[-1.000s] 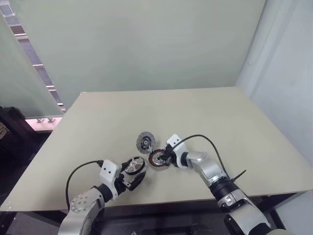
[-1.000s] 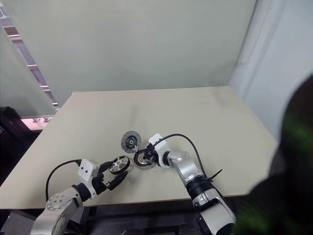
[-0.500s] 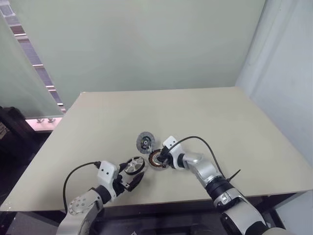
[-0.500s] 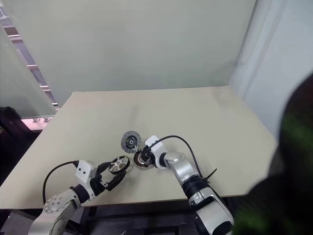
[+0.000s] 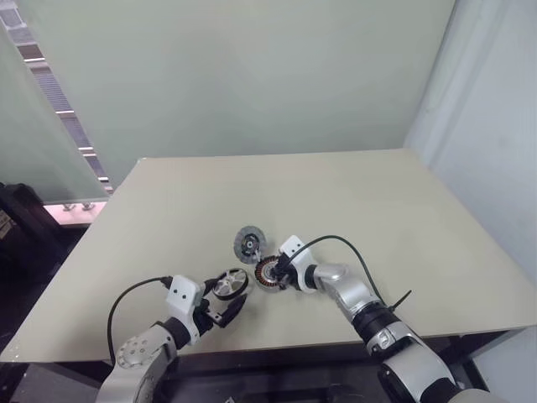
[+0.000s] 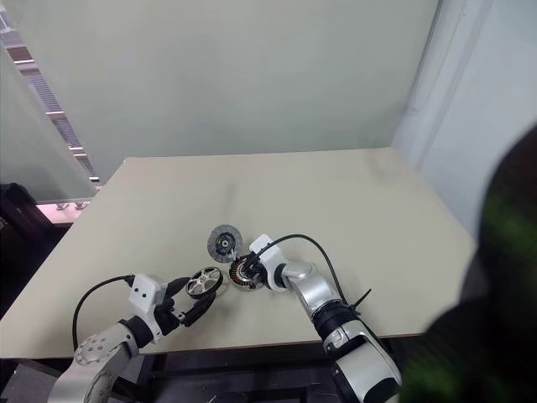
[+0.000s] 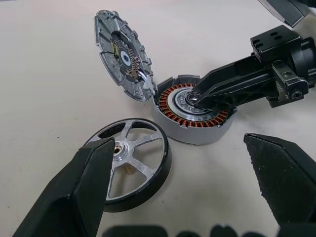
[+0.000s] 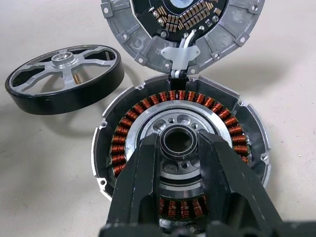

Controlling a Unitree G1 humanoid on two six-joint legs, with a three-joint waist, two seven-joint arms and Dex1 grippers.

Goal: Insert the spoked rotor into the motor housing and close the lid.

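Near the front edge of the beige worktop [image 5: 352, 201], the right gripper [image 8: 178, 148] reaches into the motor housing [image 8: 182, 148], its two black fingers [image 8: 143, 173] drawn close together on either side of the dark hub ring at the housing's centre, pressed against it. A ring of copper-orange windings circles that hub inside the silver rim. The housing holds nothing but its own windings and hub, and its top stands uncovered.

Beside it, the left gripper [image 7: 182, 187] hovers just above the worktop with its fingers spread wide apart, gripping nothing. The spoked rotor [image 7: 131, 165] lies flat on the worktop just in front of it, partly behind one finger in the left wrist view, a silvery spoked wheel with a black outer band and a short brass-coloured shaft end at its middle. Whether that finger touches the rotor cannot be told.

The rotor rests just beside the housing, on the robot's left of it, with a narrow strip of worktop between them.

The lid [image 7: 123, 54] sits at the far side of the housing, its edge meeting the housing's rim, where a small metal tab joins the two. In the left wrist view it stands tilted up, its ribbed silver face and dark inner ring turned toward the camera.
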